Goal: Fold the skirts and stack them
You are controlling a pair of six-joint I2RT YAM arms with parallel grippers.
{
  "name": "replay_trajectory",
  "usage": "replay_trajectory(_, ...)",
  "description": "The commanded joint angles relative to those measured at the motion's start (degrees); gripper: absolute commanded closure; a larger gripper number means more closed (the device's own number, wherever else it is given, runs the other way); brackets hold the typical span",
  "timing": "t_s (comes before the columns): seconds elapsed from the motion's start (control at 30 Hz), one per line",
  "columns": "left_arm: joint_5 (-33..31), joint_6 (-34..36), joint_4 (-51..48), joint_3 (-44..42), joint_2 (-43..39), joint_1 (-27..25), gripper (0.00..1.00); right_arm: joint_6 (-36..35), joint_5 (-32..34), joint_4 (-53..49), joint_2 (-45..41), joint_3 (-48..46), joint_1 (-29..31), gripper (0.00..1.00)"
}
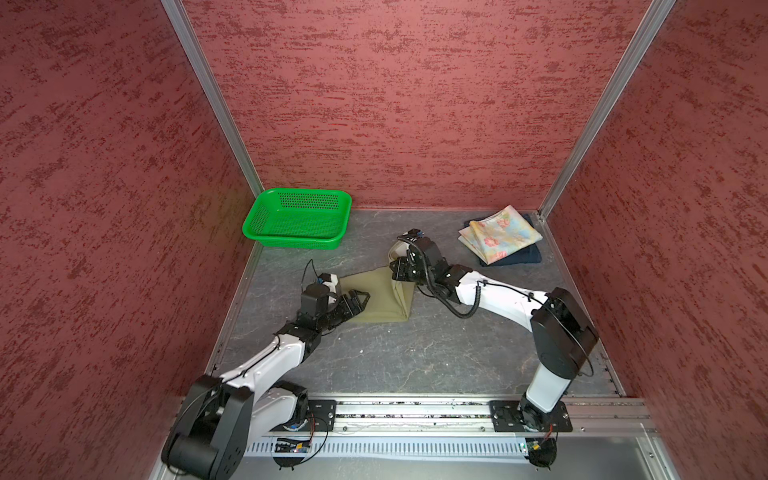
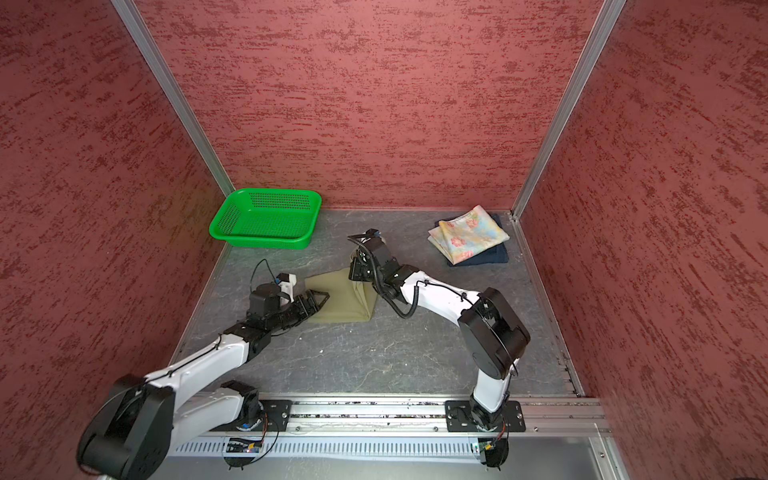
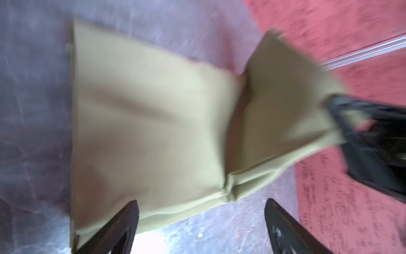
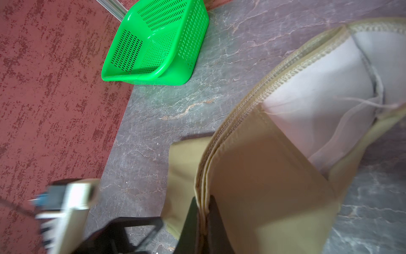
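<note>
While right gripper (image 4: pixel 203 211) clamps olive skirt (image 1: pixel 380 297) at one o'clock, left gripper (image 1: pixel 358 302) sits released at nine o'clock.

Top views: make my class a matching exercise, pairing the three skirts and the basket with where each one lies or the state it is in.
Things
1. olive skirt
2. floral skirt
3. denim skirt
4. green basket

Places and states
A. back right, underneath another skirt
B. back left, empty
C. in the middle, one edge lifted
D. folded, lying on top of another skirt

Pairs: 1-C, 2-D, 3-A, 4-B
</note>
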Motion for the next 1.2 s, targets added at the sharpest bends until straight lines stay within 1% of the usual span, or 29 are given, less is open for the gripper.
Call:
replay_trajectory(0.0, -1.11, 2.41, -7.72, 1.05, -4.75, 2.44, 0.11, -1.12, -0.47, 1.52, -1.96, -1.15, -0.47, 1.00)
replay_trajectory(0.1, -3.81, 4.12, -15.43, 2.91, -3.91, 4.57, 0.15, -1.22, -0.71, 1.83, -1.90, -1.77, -0.47, 1.00)
replay_trajectory(0.17, -3.50, 4.39, -18.23, 3.33, -0.96, 7.00, 0.19, -1.38, -0.60, 1.69, -2.04, -1.96, -0.47, 1.00)
replay_trajectory(0.23, -2.05, 4.52, -18.29, 3.35, 2.77, 9.18, 0.20, -1.57, -0.69, 1.65, -2.05, -2.03, -0.47, 1.00)
replay_trajectory(0.33, 1.00, 5.08, -15.39, 3.39, 9.04, 10.21, 0.26, -2.00, -1.16, 1.52, -1.68, -1.79, -0.49, 1.00)
replay_trajectory(0.43, 2.72, 4.78, -12.09, 3.80, 13.84, 9.70, 0.38, -2.37, -2.14, 1.60, -1.27, -1.25, -0.38, 1.00)
replay_trajectory(0.5, 3.29, 4.66, -10.69, 4.39, 16.57, 9.16, 0.43, -2.45, -2.56, 1.69, -0.88, -0.93, -0.13, 1.00)
replay_trajectory(0.53, 3.65, 4.57, -9.91, 4.66, 17.86, 8.84, 0.48, -2.63, -2.77, 1.56, -0.56, -0.57, 0.12, 1.00)
replay_trajectory(0.7, 4.50, 3.72, -6.58, 5.23, 22.53, 7.64, 0.68, -3.69, -2.88, -0.04, 1.87, 2.34, 3.09, 1.00)
replay_trajectory(0.73, 4.73, 3.56, -6.01, 5.24, 23.22, 7.56, 0.74, -3.61, -3.02, -0.30, 2.55, 3.04, 3.83, 1.00)
replay_trajectory(0.77, 4.82, 3.44, -5.62, 5.24, 23.72, 7.47, 0.78, -3.46, -3.42, -0.20, 3.28, 3.53, 4.62, 1.00)
replay_trajectory(0.97, 4.74, 3.17, -4.62, 4.67, 24.69, 7.20, 0.81, -2.80, -5.02, -1.06, 8.77, 7.94, 9.09, 1.00)
replay_trajectory(1.17, 4.49, 2.64, -3.43, 3.77, 25.19, 7.21, 0.81, -2.69, -8.62, -2.52, 13.11, 13.43, 12.29, 1.00)
